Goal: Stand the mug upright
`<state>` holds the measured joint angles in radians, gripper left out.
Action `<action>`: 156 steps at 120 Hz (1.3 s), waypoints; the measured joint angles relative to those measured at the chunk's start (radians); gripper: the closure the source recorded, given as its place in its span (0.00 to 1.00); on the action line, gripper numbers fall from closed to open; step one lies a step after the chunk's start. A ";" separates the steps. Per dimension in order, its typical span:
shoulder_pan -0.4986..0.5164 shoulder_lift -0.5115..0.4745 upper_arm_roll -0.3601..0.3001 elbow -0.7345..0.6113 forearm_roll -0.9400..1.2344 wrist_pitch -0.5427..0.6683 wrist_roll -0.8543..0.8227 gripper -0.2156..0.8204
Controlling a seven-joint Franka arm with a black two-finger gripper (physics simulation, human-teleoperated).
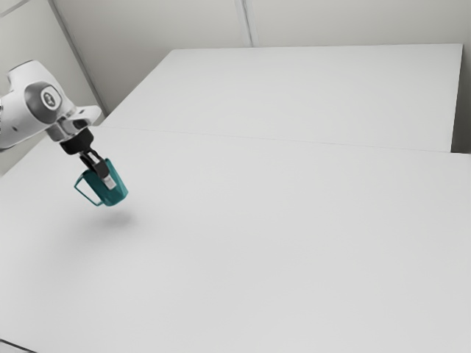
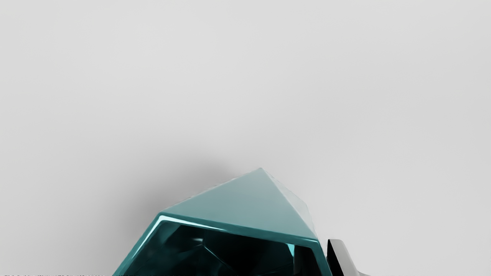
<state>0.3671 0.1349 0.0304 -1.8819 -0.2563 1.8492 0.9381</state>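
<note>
Teal mug [image 1: 114,195], faceted, is held in the claw [image 1: 107,179] over the tabletop [image 1: 294,243], near the exterior view's left side. It's tilted, not upright: mouth angled up toward the claw, base slanting down toward the exterior view's right. Handle [image 1: 80,190] sticks out toward the exterior view's left. Claw is pinching the mug by its side wall; in the wrist view one finger [image 2: 342,257] is outside, right by the wall, and a dark shape inside the mouth looks like the other finger. Mug is off the tabletop, its soft shadow [image 1: 114,220] lying below it and apart from it. Wrist view looks partly into the dark interior past the shiny rim [image 2: 230,229]. White arm [image 1: 28,110] comes in from the exterior view's left, sloping down to the mug. Pale wall [image 1: 353,22] behind.
</note>
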 joint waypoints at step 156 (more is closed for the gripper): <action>-0.253 -0.270 -0.066 -0.433 0.295 0.279 -0.614 0.95</action>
<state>0.1139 -0.1353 -0.0361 -2.3147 0.0388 2.1286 0.3242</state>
